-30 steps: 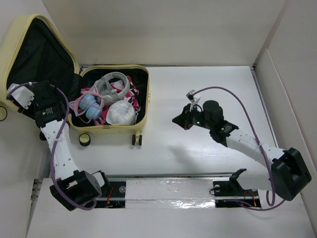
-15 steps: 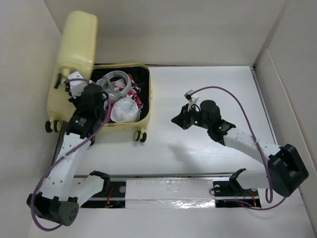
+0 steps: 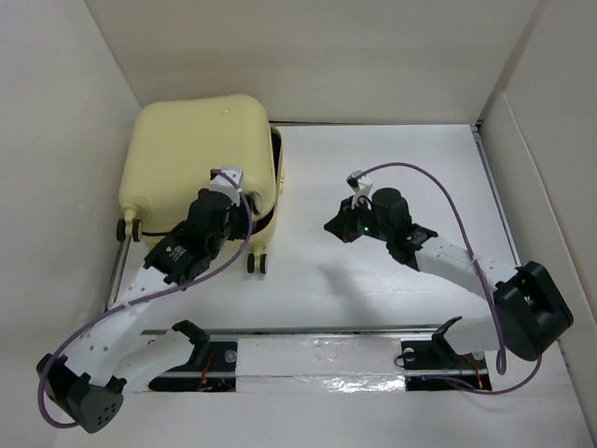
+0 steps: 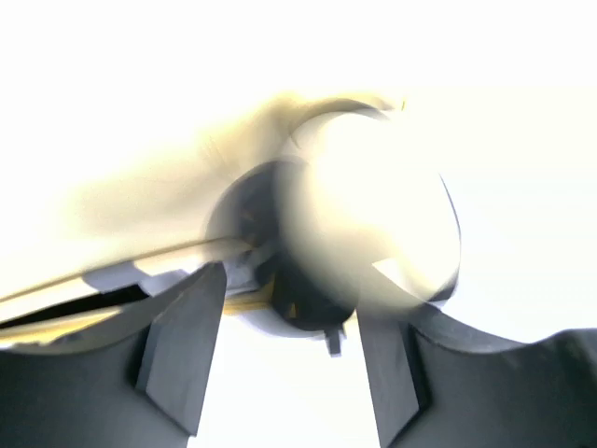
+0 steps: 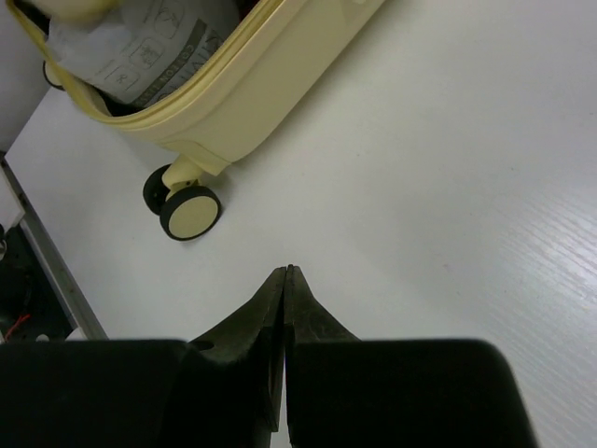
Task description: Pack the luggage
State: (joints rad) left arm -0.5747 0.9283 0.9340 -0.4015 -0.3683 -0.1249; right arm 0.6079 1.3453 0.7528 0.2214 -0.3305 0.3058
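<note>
One seam decides it: the luggage (image 3: 196, 154) sits at the far left corner of the table (image 3: 392, 159), lid lowered but not seated. A white packet (image 5: 140, 47) bulging at the rim could jam the closure. Your left gripper (image 3: 229, 183), jaws apart, stands at the lid's near edge; pressing there may roll the case on its wheels (image 5: 191, 210). The right gripper (image 5: 284, 271), pinched together, holds nothing.

The luggage (image 3: 191, 154) has been shut: its lid (image 3: 177, 140), which lay flung open at the upper left of the overhead frame and then stood on edge, is now down over the base, hiding most of the packed items (image 5: 140, 51). The left gripper (image 3: 222, 207) has swung from the frame's left edge to the case's lower right rim, and its arm's elbow has dropped into the lower-left corner.
</note>
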